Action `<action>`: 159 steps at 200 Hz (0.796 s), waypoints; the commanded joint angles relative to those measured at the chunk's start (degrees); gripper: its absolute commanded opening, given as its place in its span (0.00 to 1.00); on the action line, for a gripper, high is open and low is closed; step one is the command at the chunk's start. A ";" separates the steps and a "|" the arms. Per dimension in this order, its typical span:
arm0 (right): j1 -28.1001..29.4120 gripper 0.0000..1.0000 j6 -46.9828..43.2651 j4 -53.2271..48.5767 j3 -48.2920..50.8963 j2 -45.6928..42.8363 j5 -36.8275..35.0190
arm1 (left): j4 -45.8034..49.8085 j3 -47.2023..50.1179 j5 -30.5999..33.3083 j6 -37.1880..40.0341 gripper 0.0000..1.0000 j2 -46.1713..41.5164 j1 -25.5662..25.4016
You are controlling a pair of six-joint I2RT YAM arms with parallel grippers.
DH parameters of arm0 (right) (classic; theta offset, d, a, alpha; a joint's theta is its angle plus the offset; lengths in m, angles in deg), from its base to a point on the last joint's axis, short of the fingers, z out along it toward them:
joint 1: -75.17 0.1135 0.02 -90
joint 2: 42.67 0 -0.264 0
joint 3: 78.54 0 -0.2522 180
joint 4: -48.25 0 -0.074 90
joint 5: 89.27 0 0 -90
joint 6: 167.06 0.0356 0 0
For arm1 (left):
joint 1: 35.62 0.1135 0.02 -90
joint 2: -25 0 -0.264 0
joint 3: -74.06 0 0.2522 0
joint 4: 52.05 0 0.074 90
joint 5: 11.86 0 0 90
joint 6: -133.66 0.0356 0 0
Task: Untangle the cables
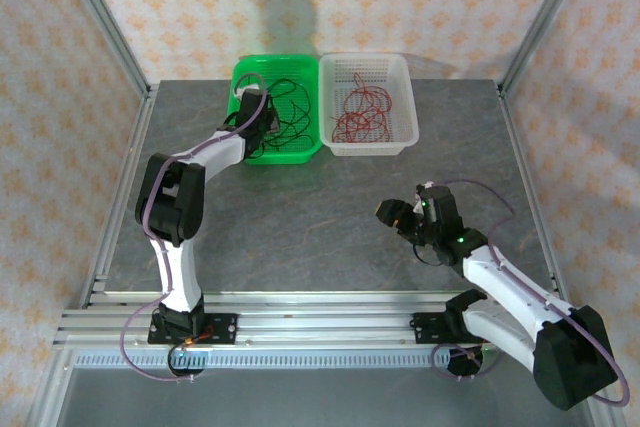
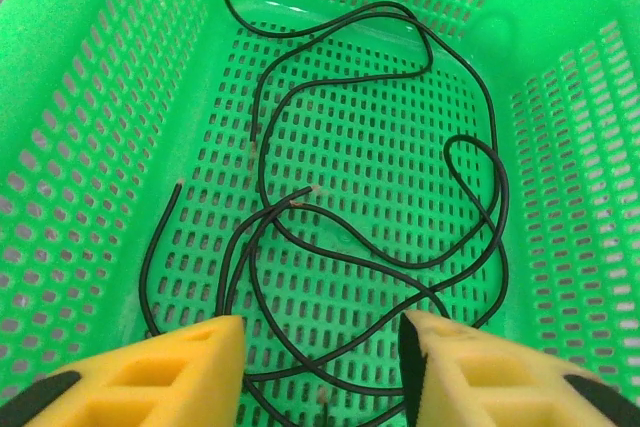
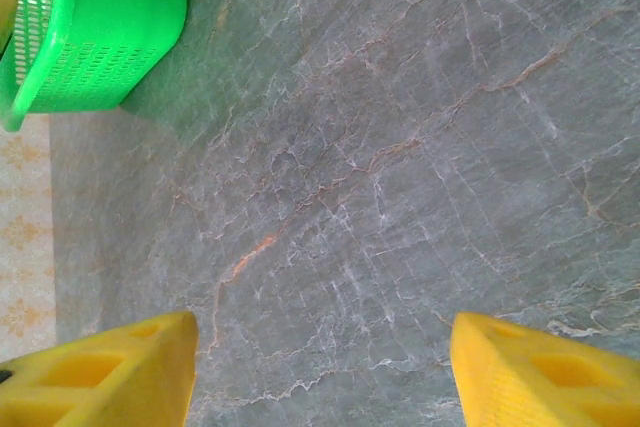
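Thin black cables lie looped on the floor of the green basket; from above the black cables show in the green basket. Red cables lie curled in the white basket beside it. My left gripper hangs open just above the black loops, nothing between its yellow fingers. In the top view the left gripper sits over the green basket's left part. My right gripper is open over bare table, and the right gripper is far from both baskets.
The grey marbled table spreads between the baskets and the arms. Metal frame posts stand at the table's corners, patterned walls behind. A corner of the green basket shows at the upper left of the right wrist view.
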 commanded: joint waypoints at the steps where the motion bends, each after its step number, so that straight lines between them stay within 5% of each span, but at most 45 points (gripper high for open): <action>1: 0.53 0.67 -0.04 -1.26 -0.44 -0.15 -2.18 | -0.48 -0.28 -0.26 -0.13 0.53 -1.26 0.34; 23: 0.45 0.67 -0.69 -1.32 -0.70 0.31 -3.24 | -1.74 1.52 -0.36 0.39 0.59 -3.61 0.33; 83: 0.25 0.69 -7.79 0.42 -6.31 9.31 -9.51 | -13.12 20.04 4.22 3.88 0.69 -28.56 0.38; 131: -1.39 0.71 -14.65 7.48 -9.95 15.85 -16.72 | -20.96 41.59 18.10 7.58 0.99 -53.85 0.50; 159: -1.92 0.72 -21.47 16.78 -6.66 12.58 -28.33 | -41.04 62.66 24.48 12.36 0.99 -66.45 0.56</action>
